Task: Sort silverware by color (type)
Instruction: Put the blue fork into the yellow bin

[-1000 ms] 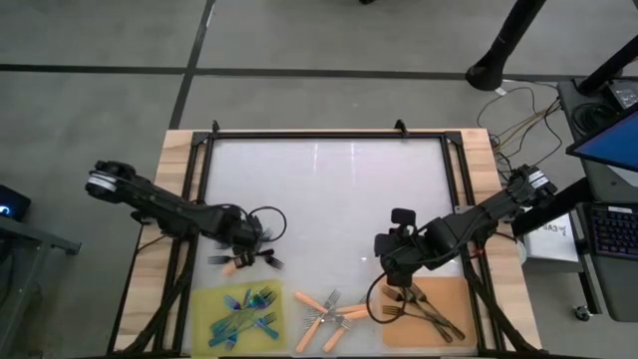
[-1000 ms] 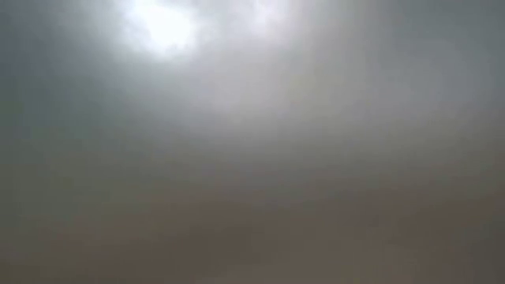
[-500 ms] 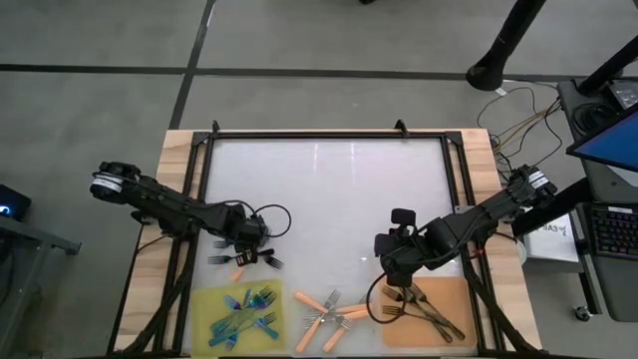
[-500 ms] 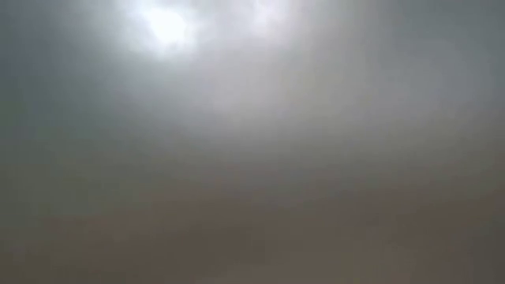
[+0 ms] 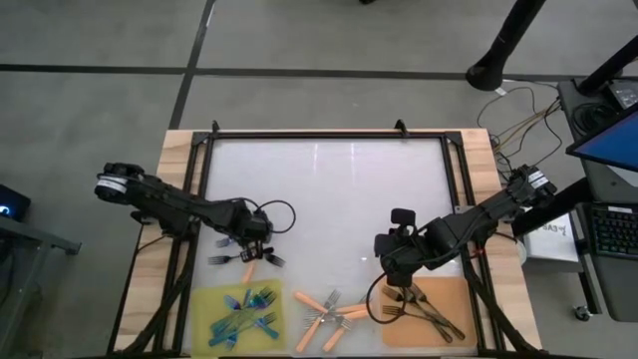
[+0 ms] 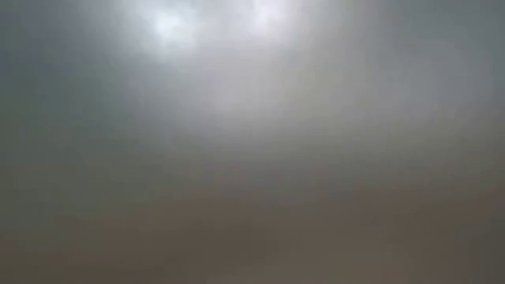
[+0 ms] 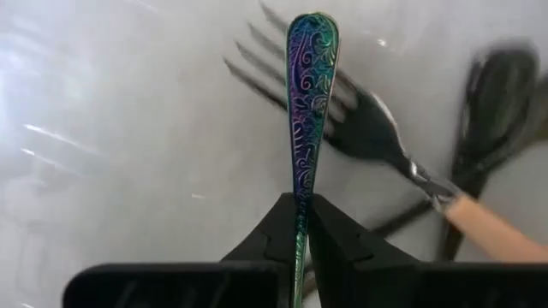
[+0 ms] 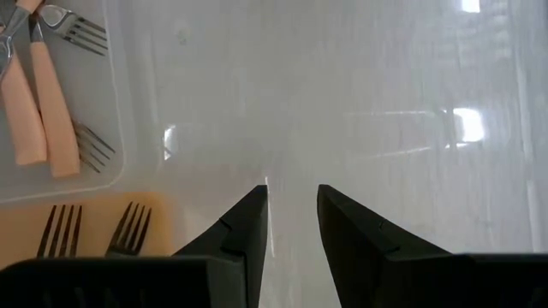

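My left gripper (image 5: 251,249) points down over a few loose forks at the table's near left and is shut on an iridescent blue-teal fork (image 7: 310,103). Under that fork lie an orange-handled fork (image 7: 377,128) and a dark fork (image 7: 492,94). More blue-teal forks lie on a yellow mat (image 5: 239,314). Orange-handled forks (image 5: 329,309) lie on the table beside it, and dark forks (image 5: 424,311) on an orange mat. My right gripper (image 8: 291,205) hovers open above the table near the orange mat, with nothing between its fingers. The low view shows only grey haze. My left gripper pinches the blue-teal fork's patterned handle (image 7: 301,201) between its two fingers, coming from above and pointing down. The handle's rounded end (image 7: 312,34) sticks out past the fingertips and crosses over the orange-handled fork's tines. The tine end shows just left of the gripper; whether the fork is lifted clear I cannot tell.
The white table top (image 5: 329,189) is framed by black rails, with bare surface across its far half. Black cable loops (image 5: 274,214) hang by my left wrist. Orange-handled forks (image 8: 34,103) and dark tines on the orange mat (image 8: 94,227) lie close to my right gripper.
My left gripper has shifted a little toward the table's right edge, over the loose forks, and those forks lie slightly differently than a second ago. My right arm has kept still.
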`<state>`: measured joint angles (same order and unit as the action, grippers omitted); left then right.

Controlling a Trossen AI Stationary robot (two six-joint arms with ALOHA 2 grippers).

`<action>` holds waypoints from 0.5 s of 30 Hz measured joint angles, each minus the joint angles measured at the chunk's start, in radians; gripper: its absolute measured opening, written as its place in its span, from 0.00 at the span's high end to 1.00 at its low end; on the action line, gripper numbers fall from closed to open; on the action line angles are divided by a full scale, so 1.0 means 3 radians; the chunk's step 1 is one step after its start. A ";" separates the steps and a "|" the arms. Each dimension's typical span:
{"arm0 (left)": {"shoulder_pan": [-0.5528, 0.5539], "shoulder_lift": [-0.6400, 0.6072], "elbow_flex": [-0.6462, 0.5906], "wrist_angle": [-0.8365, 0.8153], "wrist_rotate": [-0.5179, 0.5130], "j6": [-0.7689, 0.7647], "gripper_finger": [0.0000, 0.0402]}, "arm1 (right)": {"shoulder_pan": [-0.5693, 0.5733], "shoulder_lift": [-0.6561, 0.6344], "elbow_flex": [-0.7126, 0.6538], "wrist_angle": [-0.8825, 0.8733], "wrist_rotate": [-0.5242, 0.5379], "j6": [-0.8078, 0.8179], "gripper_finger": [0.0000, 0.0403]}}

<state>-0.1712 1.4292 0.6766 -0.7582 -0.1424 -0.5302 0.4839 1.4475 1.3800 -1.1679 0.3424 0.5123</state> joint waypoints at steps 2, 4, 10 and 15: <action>0.0002 -0.0003 0.0126 -0.0110 -0.0077 0.0017 0.99 | 0.0000 0.0000 0.0000 0.0000 0.0001 -0.0001 0.76; -0.0001 -0.0006 0.0262 -0.0305 -0.0073 0.0012 0.99 | 0.0000 0.0000 0.0000 0.0000 0.0001 -0.0001 0.76; -0.0231 -0.0008 0.0846 -0.0534 0.0074 -0.0303 1.00 | 0.0000 0.0000 0.0000 -0.0001 0.0001 -0.0001 0.76; -0.0706 -0.0010 0.1523 -0.0656 0.0037 -0.0456 1.00 | 0.0000 0.0000 0.0000 -0.0001 0.0001 0.0000 0.76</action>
<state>-0.3829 1.4261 1.1334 -0.9551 -0.1312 -0.6670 0.4839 1.4475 1.3800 -1.1683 0.3428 0.5124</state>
